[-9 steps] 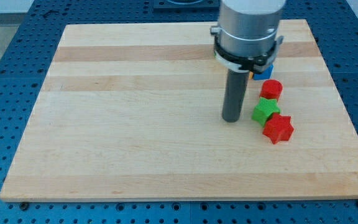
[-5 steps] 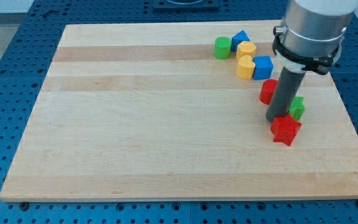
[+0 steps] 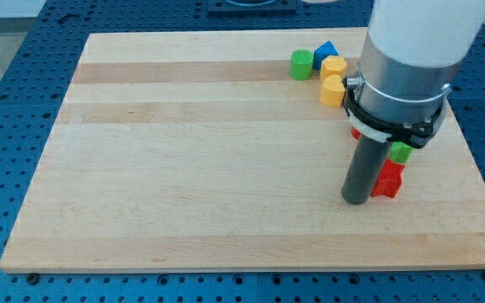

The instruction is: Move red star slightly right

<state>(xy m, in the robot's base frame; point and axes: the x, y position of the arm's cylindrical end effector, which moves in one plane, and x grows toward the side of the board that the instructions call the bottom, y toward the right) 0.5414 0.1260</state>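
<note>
The red star (image 3: pixel 387 181) lies on the wooden board (image 3: pixel 183 168) at the view's right, partly hidden behind my rod. My tip (image 3: pixel 357 200) rests on the board just left of the red star, touching or nearly touching it. A green star (image 3: pixel 401 152) sits just above the red star, mostly hidden by the arm. A sliver of a red block (image 3: pixel 354 132) shows at the arm's left edge.
At the view's top right stand a green cylinder (image 3: pixel 301 64), a blue block (image 3: pixel 325 53) and two yellow blocks (image 3: pixel 334 66) (image 3: pixel 333 89). The board's right edge (image 3: pixel 470 160) is close to the red star. The arm's body hides the blocks behind it.
My tip swung from left of the green star, across above the red star, then down to the red star's left side. The green star was pushed right; the red star shifted slightly.
</note>
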